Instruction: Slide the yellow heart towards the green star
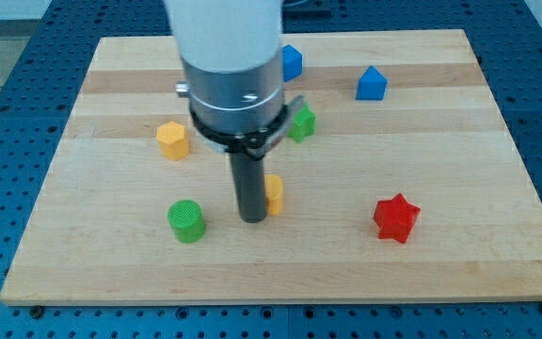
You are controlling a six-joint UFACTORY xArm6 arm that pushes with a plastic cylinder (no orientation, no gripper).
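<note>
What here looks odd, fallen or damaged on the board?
Nothing stands out. All blocks sit flat on the board, none broken. My tip is against the view's left side of the yellow heart, half hidden by the rod. The green star is partly hidden too.

Yellow heart (pixel 274 194): small yellow block, mostly hidden behind dark rod; only right part shows, shape not fully readable. Sits approx. board centre, slightly toward view's bottom.

Green star (pixel 301 122): small green block, left edge partly covered by arm housing. Lies above heart, toward view's top and a bit right; the two near, not touching.
</note>
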